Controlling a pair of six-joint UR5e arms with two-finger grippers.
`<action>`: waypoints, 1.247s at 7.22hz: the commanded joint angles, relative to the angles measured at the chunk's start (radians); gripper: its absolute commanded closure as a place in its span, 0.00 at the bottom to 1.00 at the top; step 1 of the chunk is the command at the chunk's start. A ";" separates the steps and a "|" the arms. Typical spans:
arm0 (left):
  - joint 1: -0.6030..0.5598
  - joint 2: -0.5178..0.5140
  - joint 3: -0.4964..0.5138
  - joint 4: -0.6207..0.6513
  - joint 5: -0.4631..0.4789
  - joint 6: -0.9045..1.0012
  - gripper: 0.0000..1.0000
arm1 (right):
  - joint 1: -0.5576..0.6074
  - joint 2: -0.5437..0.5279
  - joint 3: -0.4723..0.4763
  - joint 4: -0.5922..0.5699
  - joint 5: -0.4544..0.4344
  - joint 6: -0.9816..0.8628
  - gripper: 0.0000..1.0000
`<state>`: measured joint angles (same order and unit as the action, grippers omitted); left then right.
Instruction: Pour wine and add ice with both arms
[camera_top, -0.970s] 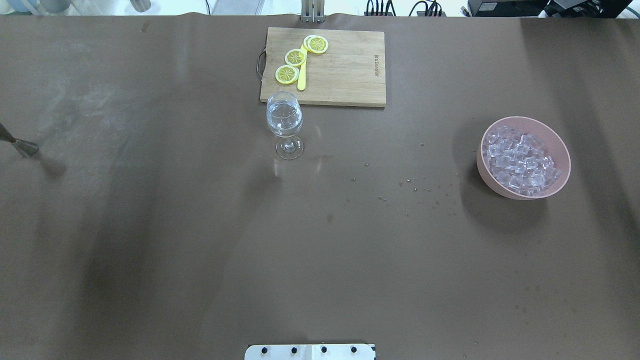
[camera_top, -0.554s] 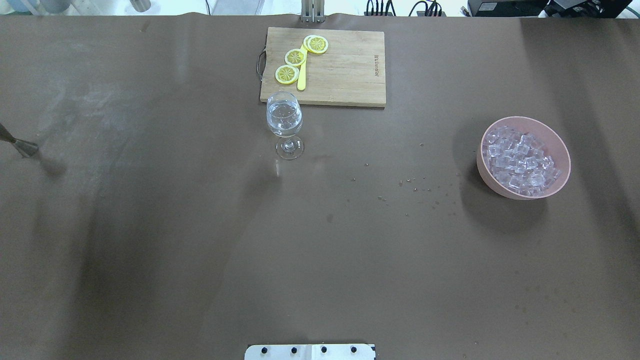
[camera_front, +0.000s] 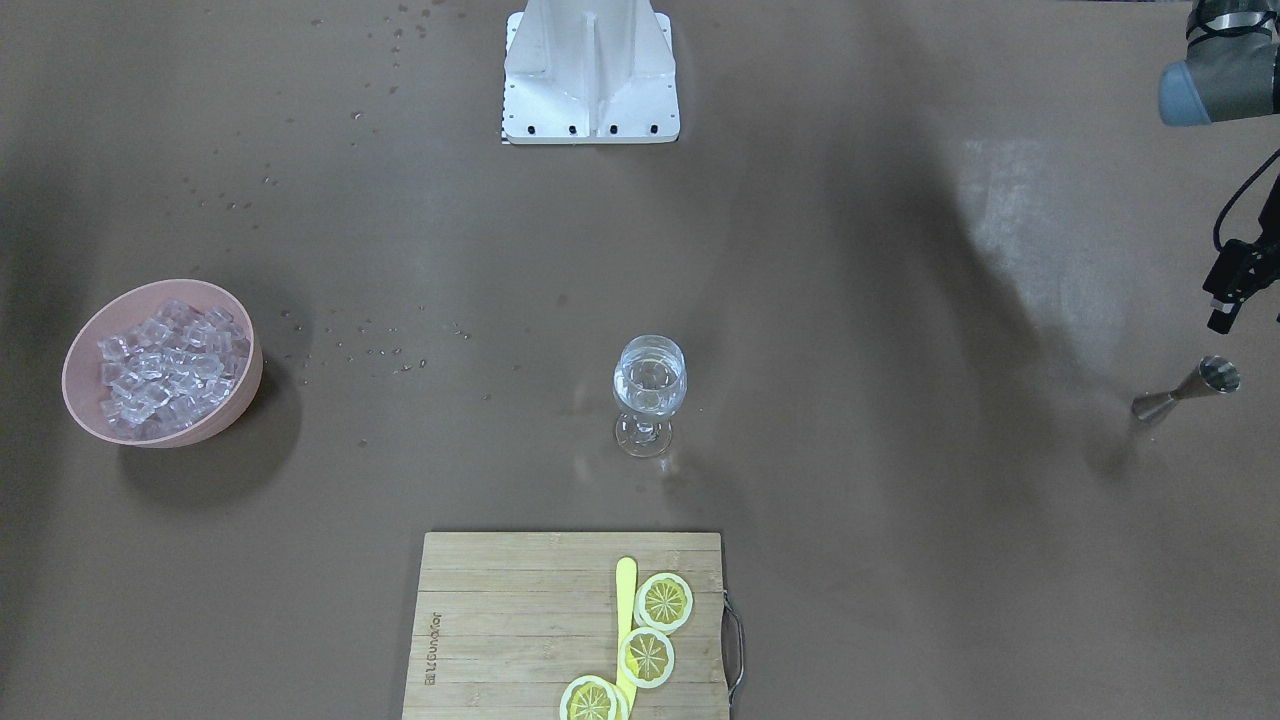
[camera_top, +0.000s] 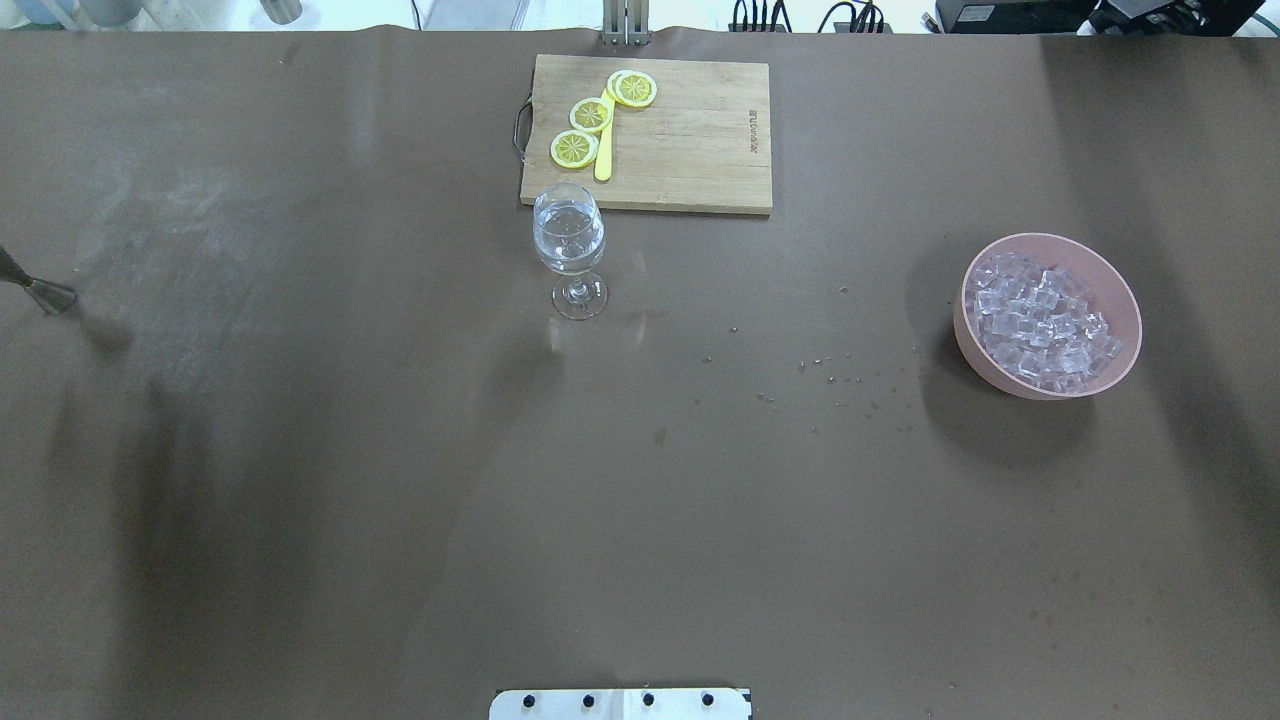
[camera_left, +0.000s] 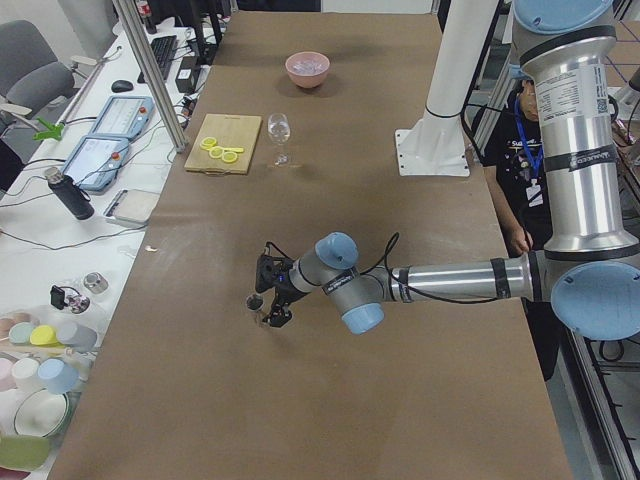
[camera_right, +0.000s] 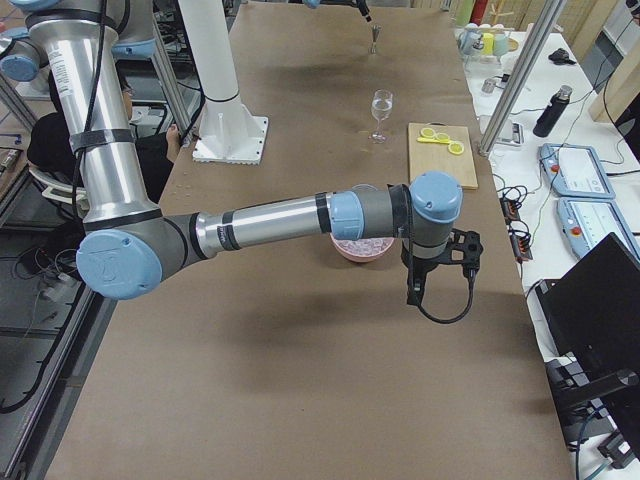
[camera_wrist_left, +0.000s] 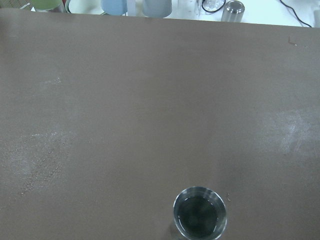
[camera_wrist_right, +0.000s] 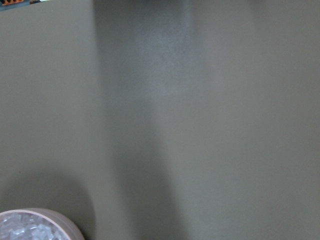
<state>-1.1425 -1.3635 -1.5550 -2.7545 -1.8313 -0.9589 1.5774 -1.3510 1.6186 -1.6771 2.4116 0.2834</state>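
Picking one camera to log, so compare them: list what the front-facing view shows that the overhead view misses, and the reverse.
Only the front-facing view: the left arm with its black hand near the whole metal measuring cup, and the whole white base. Only the overhead view: cables beyond the table's far edge; there the cup is cut off at the edge. Both: the wine glass holding clear liquid, the cutting board with lemon slices, and the pink bowl of ice.

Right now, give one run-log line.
left gripper: by steel jigger, state unclear | right gripper: beside pink bowl, state unclear | ice: in bowl | wine glass: upright, part-filled
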 joint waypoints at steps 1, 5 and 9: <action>0.076 0.007 0.032 -0.109 0.113 -0.093 0.02 | -0.126 0.036 0.046 0.005 -0.018 0.169 0.00; 0.139 0.006 0.107 -0.207 0.257 -0.192 0.02 | -0.374 0.119 0.047 0.019 -0.113 0.449 0.01; 0.217 0.027 0.108 -0.212 0.371 -0.192 0.02 | -0.606 0.127 0.046 0.137 -0.210 0.585 0.25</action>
<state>-0.9502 -1.3489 -1.4471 -2.9639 -1.4975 -1.1518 1.0310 -1.2238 1.6651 -1.5847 2.2275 0.8315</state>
